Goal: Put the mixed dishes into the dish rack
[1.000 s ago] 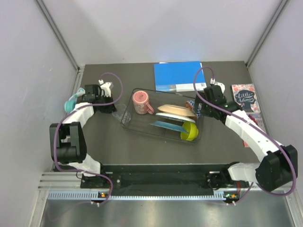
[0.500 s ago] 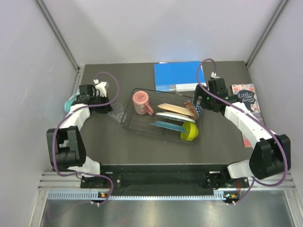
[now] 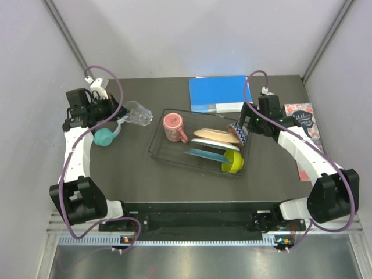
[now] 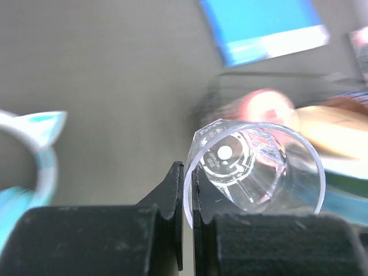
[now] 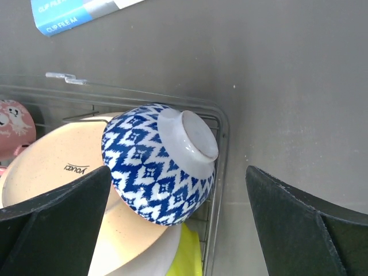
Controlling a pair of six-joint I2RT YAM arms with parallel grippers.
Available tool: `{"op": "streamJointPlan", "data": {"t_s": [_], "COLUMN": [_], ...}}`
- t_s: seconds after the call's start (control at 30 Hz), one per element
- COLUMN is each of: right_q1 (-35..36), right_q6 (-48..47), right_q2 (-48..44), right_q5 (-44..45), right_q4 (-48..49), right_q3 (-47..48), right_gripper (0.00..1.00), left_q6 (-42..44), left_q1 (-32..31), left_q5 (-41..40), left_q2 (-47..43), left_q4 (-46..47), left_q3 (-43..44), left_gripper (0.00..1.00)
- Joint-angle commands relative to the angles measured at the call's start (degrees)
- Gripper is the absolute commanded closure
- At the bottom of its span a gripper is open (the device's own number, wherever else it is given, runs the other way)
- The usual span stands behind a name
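Note:
My left gripper (image 3: 120,110) is shut on the rim of the clear cup (image 3: 137,114), which hangs on its side above the table, left of the dish rack (image 3: 192,164). The left wrist view shows one finger inside the clear cup (image 4: 256,167) and one outside, with the gripper (image 4: 188,192) pinching the wall. In the rack stand a pink mug (image 3: 172,126), a peach plate (image 3: 215,134), a white plate (image 3: 209,142), a teal plate (image 3: 204,154) and a yellow-green bowl (image 3: 232,162). My right gripper (image 5: 178,172) is open, its fingers wide either side of a blue-and-white patterned bowl (image 5: 158,172) tipped on its side in the rack against the peach plate (image 5: 57,172).
Teal cat-ear headphones (image 3: 105,136) lie on the table below the held cup. A blue book (image 3: 218,93) lies behind the rack. A patterned booklet (image 3: 301,119) lies at the right edge. Grey walls close in both sides.
The left arm has lifted the clear cup off the table and swung back to the left, uncovering the headphones. The right gripper has drawn back slightly from the rack's corner.

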Motion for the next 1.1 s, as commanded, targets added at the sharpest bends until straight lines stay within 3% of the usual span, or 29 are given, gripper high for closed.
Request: {"op": "streamJointPlan", "data": {"t_s": [0.0, 0.1, 0.2, 0.23, 0.3, 0.33, 0.37, 0.43, 0.5, 0.63, 0.67, 0.77, 1.07], "right_q1": [-0.37, 0.42, 1.56, 2.0, 3.76, 4.72, 7.6, 11.74, 17.81, 23.62, 24.67, 25.38, 25.3], "right_q6": [-1.13, -1.66, 0.43, 1.58, 6.48, 8.69, 10.97, 17.04, 18.46, 23.98, 28.0, 32.16, 37.7], "right_q2": [-3.6, -6.06, -6.94, -7.72, -8.78, -9.57, -9.84, -9.32, -7.57, -1.51, -0.53, 1.85, 5.54], "right_q5": [1.54, 0.85, -8.36, -14.65, -21.63, -26.97, -29.46, -31.85, -32.38, -36.15, -36.69, -37.66, -38.98], "right_q4": [0.89, 1.68, 4.57, 6.41, 15.79, 19.57, 28.66, 37.5, 43.94, 55.44, 62.26, 70.73, 81.57], "right_q3": [3.25, 6.93, 9.67, 9.5, 7.23, 6.17, 4.94, 1.77, 2.37, 3.18, 2.91, 2.73, 4.49], "right_gripper": [0.0, 0.0, 0.0, 0.0, 0.0, 0.0, 0.0, 0.0, 0.0, 0.0, 0.0, 0.0, 0.0], "left_q6": [-18.07, -30.28, -49.76, -60.87, -71.83, -82.32, -87.21, -98.36, -102.37, -103.96, -103.96, -103.96, -101.95], "left_q1": [-0.06, 0.03, -0.06, -0.06, -0.59, -1.11, -2.34, -3.75, -6.21, -10.6, -12.09, -13.6, -14.48], "left_q5": [14.82, 22.38, 28.45, 29.16, 30.13, 30.48, 30.57, 29.7, 28.99, 27.24, 26.71, 25.3, 24.68], "left_q2": [-0.33, -0.59, -1.12, -1.38, -1.21, -0.77, -0.16, 1.51, 2.91, 3.01, 2.92, 3.01, 3.1], "left_q4": [11.07, 17.76, 33.98, 44.31, 55.87, 60.97, 71.9, 80.49, 86.41, 87.65, 88.09, 88.18, 86.7], "left_q3": [0.0, 1.23, 0.8, -0.42, -1.75, -2.71, -3.07, -4.03, -4.04, -5.87, -6.41, -7.73, -9.84], "left_gripper": [1.0, 1.0, 1.0, 1.0, 1.0, 1.0, 1.0, 1.0, 1.0, 1.0, 1.0, 1.0, 1.0]}}
